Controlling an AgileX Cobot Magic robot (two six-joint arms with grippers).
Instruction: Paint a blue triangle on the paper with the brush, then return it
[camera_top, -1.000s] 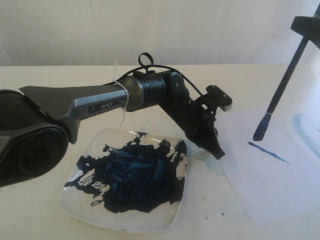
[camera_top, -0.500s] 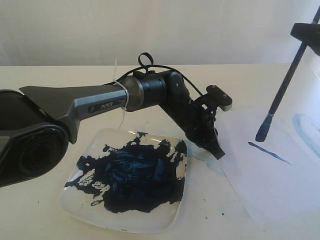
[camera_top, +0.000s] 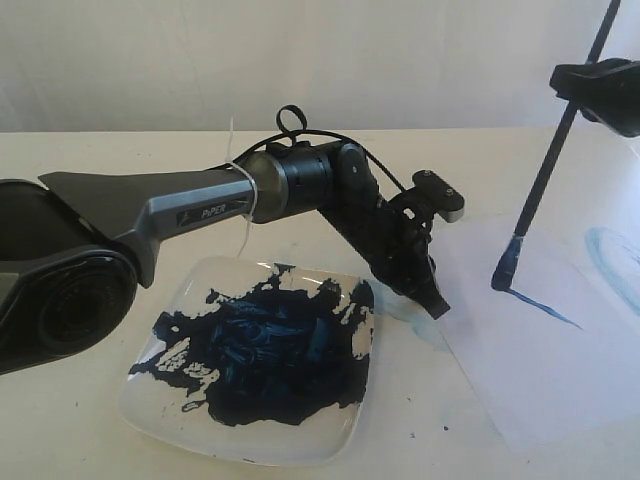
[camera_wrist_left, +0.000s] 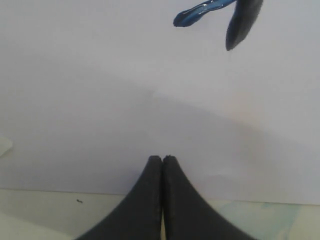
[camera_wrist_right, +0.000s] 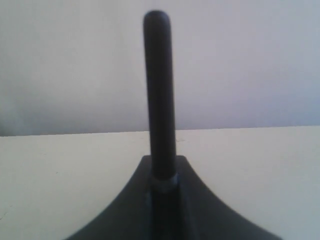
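The black brush (camera_top: 545, 175) slants down from my right gripper (camera_top: 575, 88), which is shut on its handle high at the right. Its blue tip (camera_top: 503, 275) hovers over the white paper (camera_top: 530, 380) near the left end of one dark blue stroke (camera_top: 545, 307). No blue triangle is in view. In the right wrist view the handle (camera_wrist_right: 159, 90) rises from between the gripper's (camera_wrist_right: 162, 164) closed fingers. My left gripper (camera_top: 438, 308) is shut and empty, its tips pressing on the paper's left edge. The left wrist view has that gripper (camera_wrist_left: 162, 159), the paper (camera_wrist_left: 100, 100), the stroke (camera_wrist_left: 197, 11) and the brush tip (camera_wrist_left: 242, 22).
A white square plate (camera_top: 145, 395) smeared with dark blue paint lies at the front left under the left arm. A faint light-blue smear (camera_top: 612, 262) marks the paper's far right. Pale blue stains (camera_top: 425, 330) mark the table beside the paper's left edge.
The right gripper has moved left and down with the brush. The tip, lifted off the paper before, is still off it, now near the stroke's left end. The left arm has not moved.
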